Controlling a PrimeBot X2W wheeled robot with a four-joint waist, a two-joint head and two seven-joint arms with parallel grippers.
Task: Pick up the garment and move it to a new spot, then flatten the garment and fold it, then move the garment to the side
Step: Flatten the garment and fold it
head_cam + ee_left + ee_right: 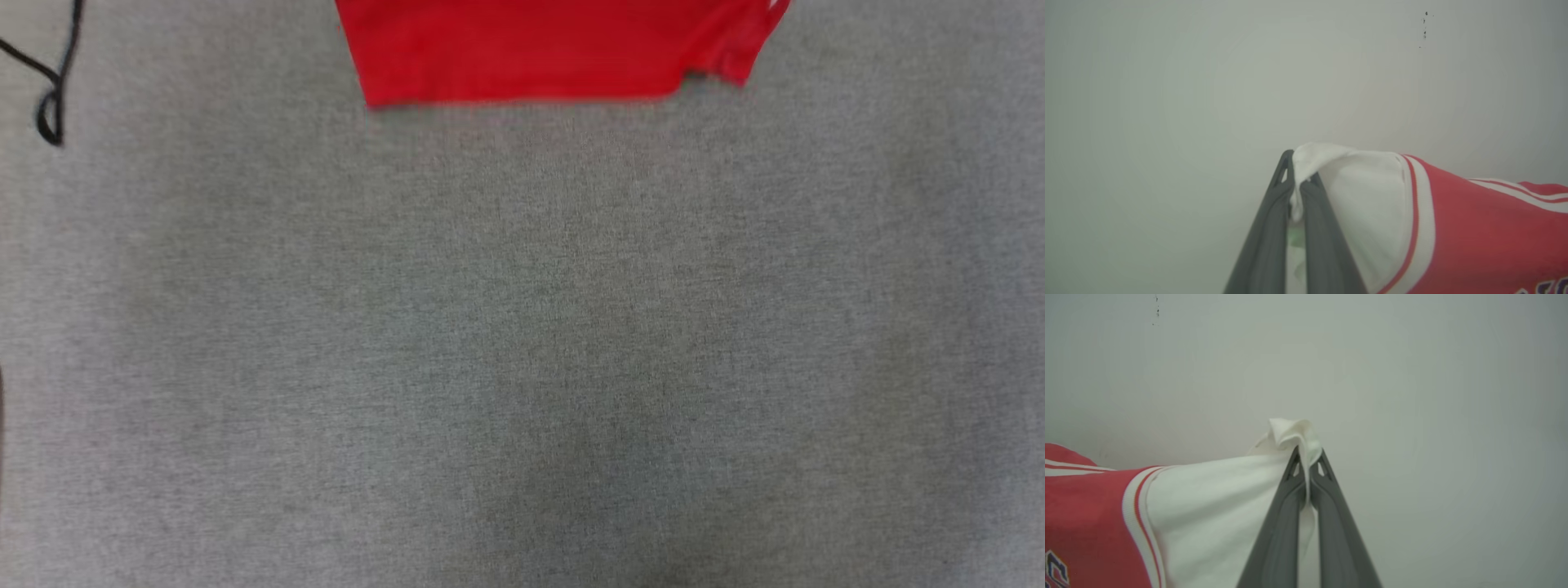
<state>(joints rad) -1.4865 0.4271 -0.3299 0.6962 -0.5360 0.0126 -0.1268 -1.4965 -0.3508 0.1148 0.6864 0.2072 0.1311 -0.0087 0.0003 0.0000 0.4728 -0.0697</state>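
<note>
The garment (539, 49), a red jersey with white sleeves, hangs lifted; its red lower hem shows at the top of the head view above the grey cloth surface (522, 343). In the left wrist view my left gripper (1296, 179) is shut on the tip of one white sleeve (1363, 196), and the red body with striped trim stretches off to the right. In the right wrist view my right gripper (1306, 457) is shut on the other white sleeve (1216, 506), with the red body (1086, 514) to the left. Dark lettering peeks in at the bottom corners of both wrist views.
A black cable (53, 90) loops at the far left of the grey surface. A plain pale wall (1249, 81) stands behind both held sleeves.
</note>
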